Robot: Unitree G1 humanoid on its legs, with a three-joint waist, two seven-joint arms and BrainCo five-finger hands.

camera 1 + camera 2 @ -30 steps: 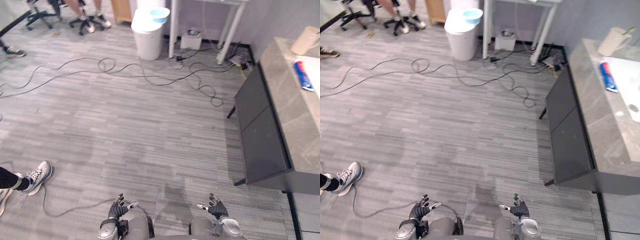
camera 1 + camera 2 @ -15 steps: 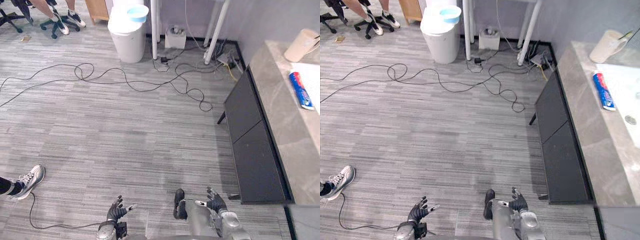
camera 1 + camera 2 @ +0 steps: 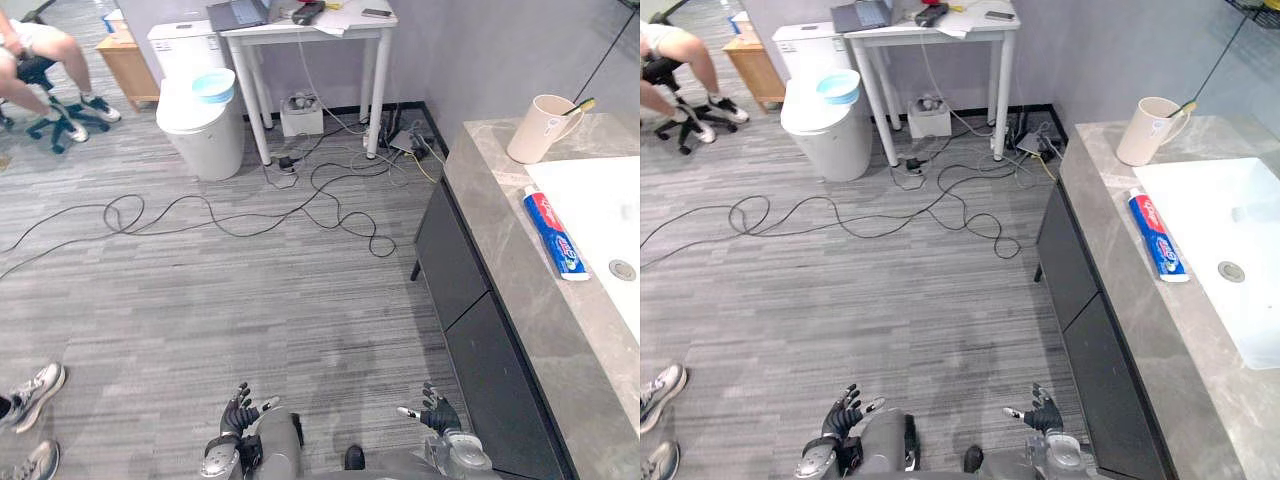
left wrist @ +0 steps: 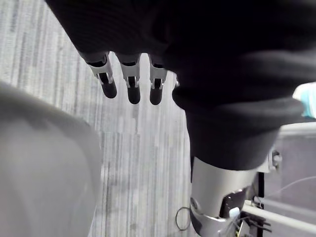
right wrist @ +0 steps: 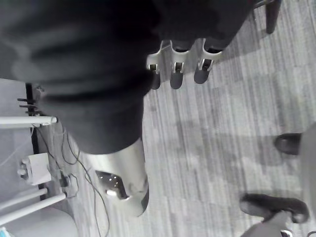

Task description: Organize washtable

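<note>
The washtable (image 3: 497,215) is a grey stone counter along the right side, with a white sink (image 3: 1230,215) set into it. A blue and red toothpaste tube (image 3: 553,233) lies flat on the counter beside the sink. Further back stands a beige cup (image 3: 533,128) with a toothbrush in it. My left hand (image 3: 240,415) and right hand (image 3: 438,415) hang low over the floor, well short of the counter, both open and holding nothing. In the wrist views, the left hand's fingers (image 4: 129,86) and the right hand's fingers (image 5: 177,74) stretch out over grey floor.
Dark cabinet doors (image 3: 465,300) front the counter. Black cables (image 3: 250,210) trail over the floor. A white toilet with a blue bowl (image 3: 205,110) stands by a white table (image 3: 300,20). A seated person (image 3: 40,50) is far left; a person's shoe (image 3: 30,390) is lower left.
The camera has swung, so the whole picture shifted: more of the sink and the counter has come into view. Both hands stay low and open.
</note>
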